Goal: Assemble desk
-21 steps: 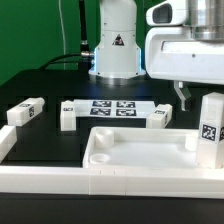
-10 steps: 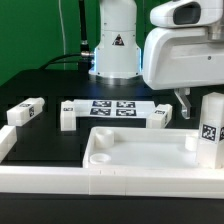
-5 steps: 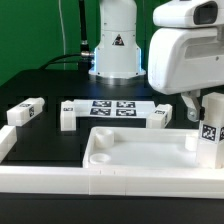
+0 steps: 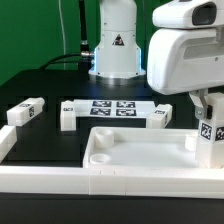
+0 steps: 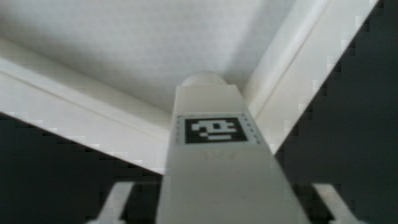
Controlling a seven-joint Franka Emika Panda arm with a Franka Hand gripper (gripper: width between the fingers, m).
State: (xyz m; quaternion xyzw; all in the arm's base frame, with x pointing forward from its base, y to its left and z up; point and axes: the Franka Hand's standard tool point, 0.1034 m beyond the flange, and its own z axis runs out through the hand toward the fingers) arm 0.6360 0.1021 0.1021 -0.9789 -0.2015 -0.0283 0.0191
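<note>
Exterior view, read from its left: one leg lay on the black tabletop, beyond and left of the tray-like desk panel. A second leg lay beyond the panel's left corner, the marker board beyond its middle, and a third leg beyond its right part. A fourth leg stood upright at the panel's right end. The hand hung over that leg's top, its fingers closed on it from either side. The wrist view showed them gripping the leg.
</note>
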